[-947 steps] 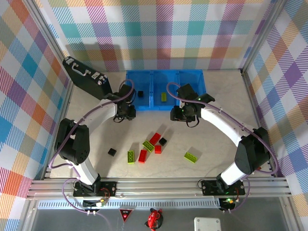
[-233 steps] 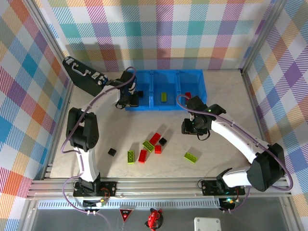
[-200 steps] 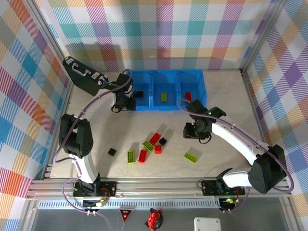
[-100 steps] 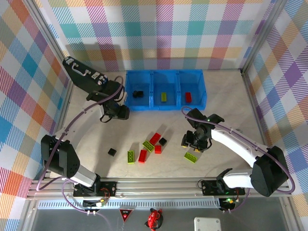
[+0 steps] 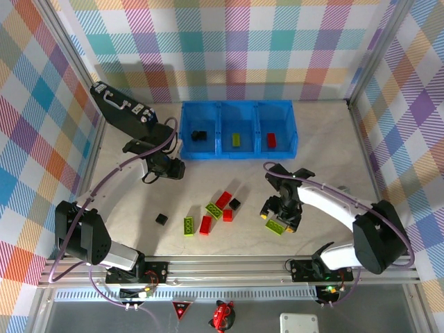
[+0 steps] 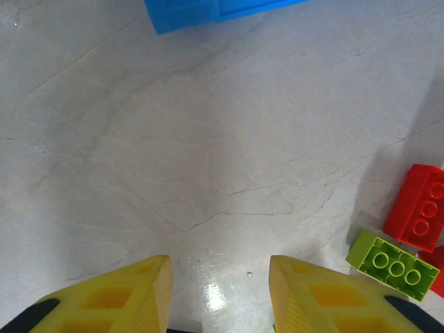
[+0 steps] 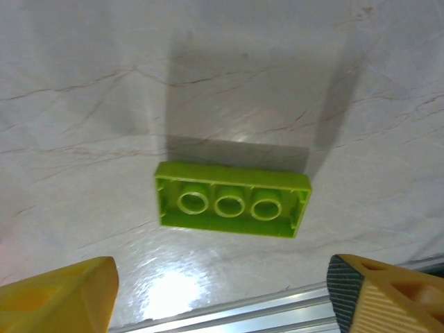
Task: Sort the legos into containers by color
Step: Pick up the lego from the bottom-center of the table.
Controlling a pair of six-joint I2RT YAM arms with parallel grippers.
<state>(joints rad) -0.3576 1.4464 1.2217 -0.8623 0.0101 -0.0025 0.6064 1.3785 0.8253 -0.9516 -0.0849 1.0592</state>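
Observation:
The blue tray (image 5: 239,154) stands at the back, its three containers holding two black legos (image 5: 199,134), a green one (image 5: 236,140) and a red one (image 5: 271,141). Loose red, green and black legos lie mid-table around (image 5: 215,211), and a single black one (image 5: 161,219) sits to their left. My right gripper (image 5: 281,215) hovers open over an upturned green lego (image 7: 232,201), the fingers well apart on either side of it (image 7: 222,291). My left gripper (image 5: 166,168) is open and empty over bare table (image 6: 220,277), in front of the tray's left corner (image 6: 187,12).
A black case (image 5: 125,111) leans at the back left. The aluminium rail (image 7: 277,305) of the table's near edge runs just in front of the green lego. A red lego (image 6: 420,215) and a green one (image 6: 394,255) lie to the right of the left gripper.
My right gripper came down toward the near edge over the green lego and opened wide. My left gripper drew back from the tray's left container to the table.

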